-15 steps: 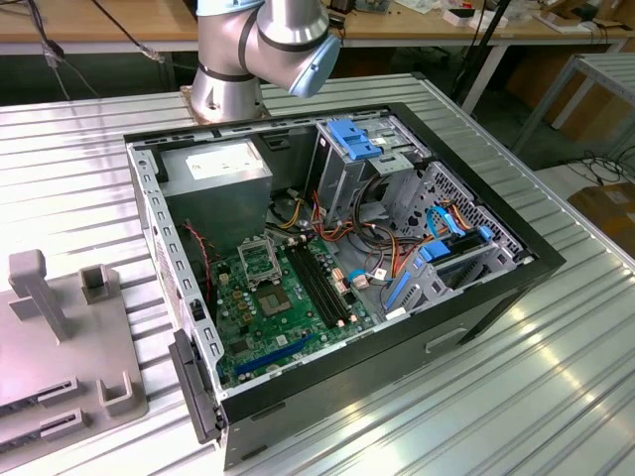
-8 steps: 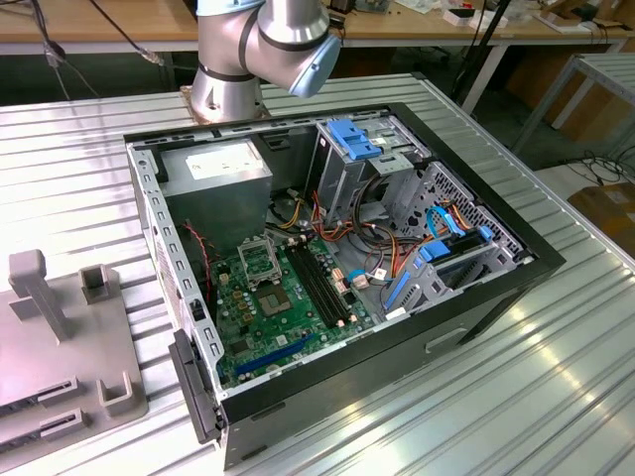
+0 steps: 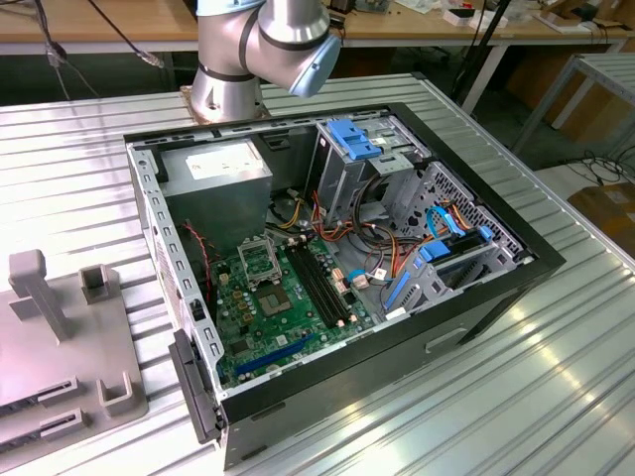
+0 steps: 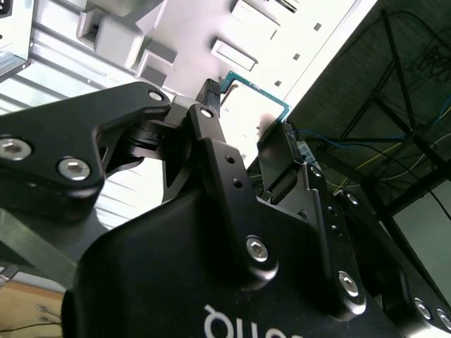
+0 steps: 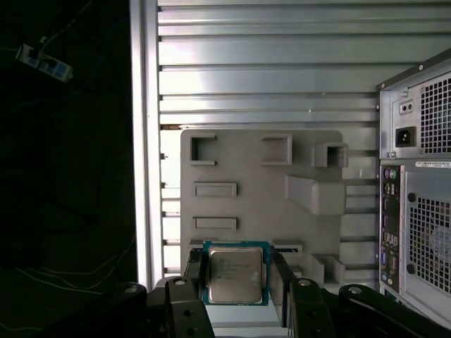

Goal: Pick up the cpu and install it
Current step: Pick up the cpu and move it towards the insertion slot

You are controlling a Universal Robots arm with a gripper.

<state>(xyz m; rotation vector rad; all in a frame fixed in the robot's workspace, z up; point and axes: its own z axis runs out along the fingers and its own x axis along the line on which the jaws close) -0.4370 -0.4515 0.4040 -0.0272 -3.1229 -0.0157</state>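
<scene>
1. Ribbed metal table is seen carrying an open computer case laid on its side; a grey fixture tray with upright blocks is set beside it, at the exterior view's left; workbenches are seen behind.
2. Inside the case a green motherboard is exposed; its processor socket is framed by a metal bracket; long memory slots lie just beside it.
3. The socket is hemmed in by a grey power supply, a drive cage with blue clips, and coloured cables hanging near the board; the case walls stand around it all.
4. An arm joint is seen behind the case.
5. The gripper is clenched on the cpu; the plate is pinched at two opposite edges between the black fingers; in the second wrist view the cpu shows its green rim.
6. In the first wrist view the cpu is held above the tray, apart from it; the case's rear panel stands off to one side.
</scene>
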